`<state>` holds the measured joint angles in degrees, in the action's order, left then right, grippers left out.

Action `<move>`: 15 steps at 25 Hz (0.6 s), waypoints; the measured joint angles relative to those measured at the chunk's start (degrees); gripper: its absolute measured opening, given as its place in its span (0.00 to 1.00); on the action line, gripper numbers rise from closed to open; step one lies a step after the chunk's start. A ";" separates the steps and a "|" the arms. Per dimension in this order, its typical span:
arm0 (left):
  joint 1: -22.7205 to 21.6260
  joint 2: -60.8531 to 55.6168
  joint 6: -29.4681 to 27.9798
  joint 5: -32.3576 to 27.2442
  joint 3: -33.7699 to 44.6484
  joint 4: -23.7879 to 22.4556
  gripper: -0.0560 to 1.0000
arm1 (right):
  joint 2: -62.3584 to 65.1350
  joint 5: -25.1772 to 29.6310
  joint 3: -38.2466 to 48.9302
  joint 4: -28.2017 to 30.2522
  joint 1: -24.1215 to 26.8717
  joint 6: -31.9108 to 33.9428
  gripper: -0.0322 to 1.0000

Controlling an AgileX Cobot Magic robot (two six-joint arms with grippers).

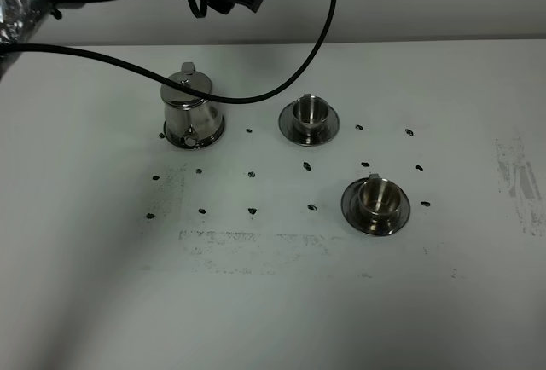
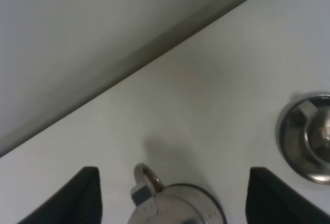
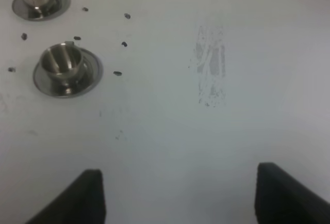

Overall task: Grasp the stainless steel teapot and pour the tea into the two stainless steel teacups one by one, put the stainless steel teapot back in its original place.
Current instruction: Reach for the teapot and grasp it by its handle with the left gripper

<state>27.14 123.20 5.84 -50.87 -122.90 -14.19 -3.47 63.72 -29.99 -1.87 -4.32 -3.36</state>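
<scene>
The stainless steel teapot (image 1: pixel 192 112) stands upright at the back left of the white table, lid on; what lies under it is hidden. No tea shows. One teacup (image 1: pixel 310 112) sits on its saucer (image 1: pixel 288 126) at the back centre. The other teacup (image 1: pixel 376 197) sits on its saucer (image 1: pixel 351 213) nearer the front right. In the left wrist view my left gripper (image 2: pixel 178 198) is open, its dark fingers (image 2: pixel 85 195) wide on either side of the teapot's top (image 2: pixel 175 206) without touching it. My right gripper (image 3: pixel 188 198) is open over bare table, away from both cups (image 3: pixel 62 61).
A black cable (image 1: pixel 256 97) loops from the left arm (image 1: pixel 34 3) at the top left, crossing above the teapot. Small black marks (image 1: pixel 252 210) dot the table around the cups. Scuffed patches (image 1: pixel 520 182) lie at front centre and right. A wall (image 2: pixel 103 28) runs behind the table's far edge.
</scene>
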 joint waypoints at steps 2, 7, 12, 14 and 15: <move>0.14 1.94 -1.75 1.21 0.00 -1.47 0.58 | 0.00 0.00 0.00 0.00 0.00 0.00 0.60; 0.24 5.83 -2.83 2.24 0.00 -5.40 0.53 | 0.00 0.00 0.00 0.00 0.00 0.00 0.60; -0.16 8.53 -2.72 3.42 0.00 -8.62 0.51 | 0.00 0.00 0.00 0.00 0.00 0.00 0.60; -0.64 9.32 -2.78 4.10 0.00 -9.20 0.51 | 0.00 0.00 0.00 0.00 0.00 0.00 0.60; -1.01 9.71 -2.78 4.37 0.00 -9.26 0.51 | 0.00 0.00 0.00 0.00 0.00 0.00 0.60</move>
<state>26.14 132.91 3.06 -46.50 -122.90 -23.45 -3.47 63.72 -29.99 -1.87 -4.32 -3.36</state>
